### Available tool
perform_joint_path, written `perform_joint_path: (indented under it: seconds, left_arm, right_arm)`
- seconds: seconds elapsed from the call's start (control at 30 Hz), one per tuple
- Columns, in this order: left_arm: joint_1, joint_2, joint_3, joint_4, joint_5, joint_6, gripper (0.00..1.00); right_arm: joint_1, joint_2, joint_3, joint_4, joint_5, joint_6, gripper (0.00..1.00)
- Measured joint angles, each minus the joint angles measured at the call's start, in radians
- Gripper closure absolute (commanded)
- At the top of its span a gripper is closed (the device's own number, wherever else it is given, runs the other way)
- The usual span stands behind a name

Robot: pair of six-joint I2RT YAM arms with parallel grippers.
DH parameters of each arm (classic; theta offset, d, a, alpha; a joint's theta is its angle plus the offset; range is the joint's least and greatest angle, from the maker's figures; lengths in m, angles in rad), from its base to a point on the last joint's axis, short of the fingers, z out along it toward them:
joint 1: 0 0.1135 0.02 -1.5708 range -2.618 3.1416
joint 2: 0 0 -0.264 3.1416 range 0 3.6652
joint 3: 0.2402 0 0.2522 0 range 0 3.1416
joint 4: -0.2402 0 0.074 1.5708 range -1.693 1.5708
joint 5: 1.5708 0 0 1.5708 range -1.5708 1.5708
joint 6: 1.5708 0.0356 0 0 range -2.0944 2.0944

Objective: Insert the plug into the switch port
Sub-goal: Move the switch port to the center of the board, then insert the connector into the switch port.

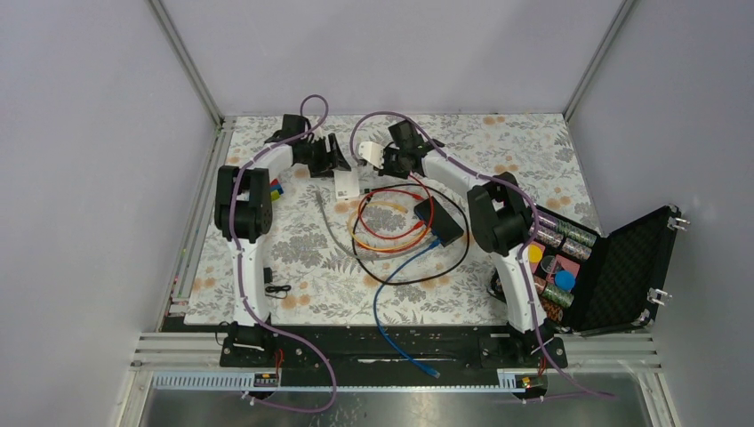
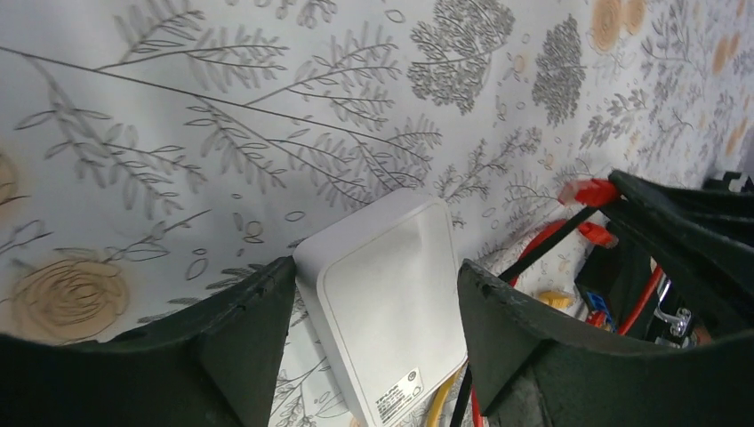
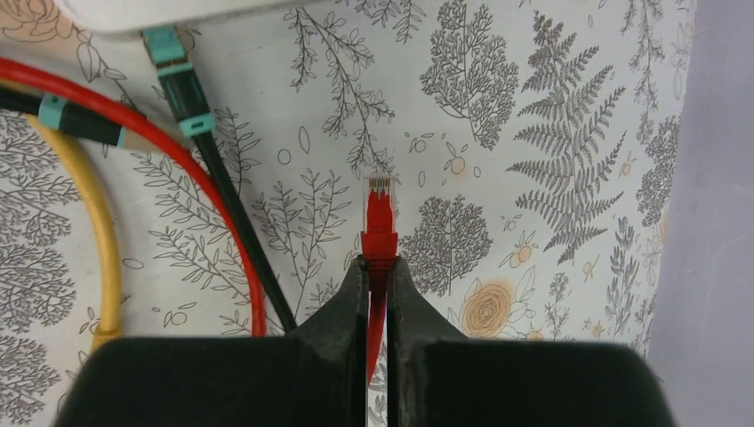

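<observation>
Firstly, right gripper [image 3: 378,267]: jaws pinched tight on the red cable just behind the plug [image 3: 380,218]. Plug sticks straight out past the fingertips, clear tip forward, held over the flowered table cover [image 3: 551,133], touching nothing else. Left of it on the cover lie a red cable [image 3: 36,78], a yellow cable [image 3: 102,240] and a black cable [image 3: 229,196] with teal bands that runs up to a white edge at the top of that view.

Left gripper [image 2: 375,269]: jaws wide, one finger [image 2: 240,342] on each side of a small white box [image 2: 391,329] lying flat on the cover. Box fills the gap between them; cannot tell whether the fingers touch its sides. In this wrist view the red plug shows off to the right, beyond the box, in the other gripper.

Overhead: both grippers sit close together toward the far middle of the table.

Switch port: on the small white box between the left gripper's fingers, close to the plug. Sockets too small to make out. Loops of red, yellow and black cable lie around a flat black box; a blue cable [image 1: 376,298] runs from it toward the near edge.

Open black case [image 1: 622,267] at the right edge. Small black item [image 1: 280,290] near the left arm's base.
</observation>
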Motion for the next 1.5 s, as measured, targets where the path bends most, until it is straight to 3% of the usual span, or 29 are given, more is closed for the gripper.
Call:
perform_joint_path:
  seconds: [0.43,1.0,1.5]
  left_arm:
    - [-0.014,0.048,-0.007,0.138,0.177,-0.034,0.35]
    - [-0.014,0.05,-0.041,0.201,0.221,-0.063,0.35]
    - [-0.01,0.037,-0.047,0.172,0.183,-0.068,0.38]
  right_arm:
    - [-0.005,0.084,0.064,-0.051,-0.125,-0.086,1.0]
    - [-0.004,0.124,0.252,-0.153,-0.314,-0.119,1.0]
    - [-0.013,0.195,0.329,-0.247,-0.189,-0.139,1.0]
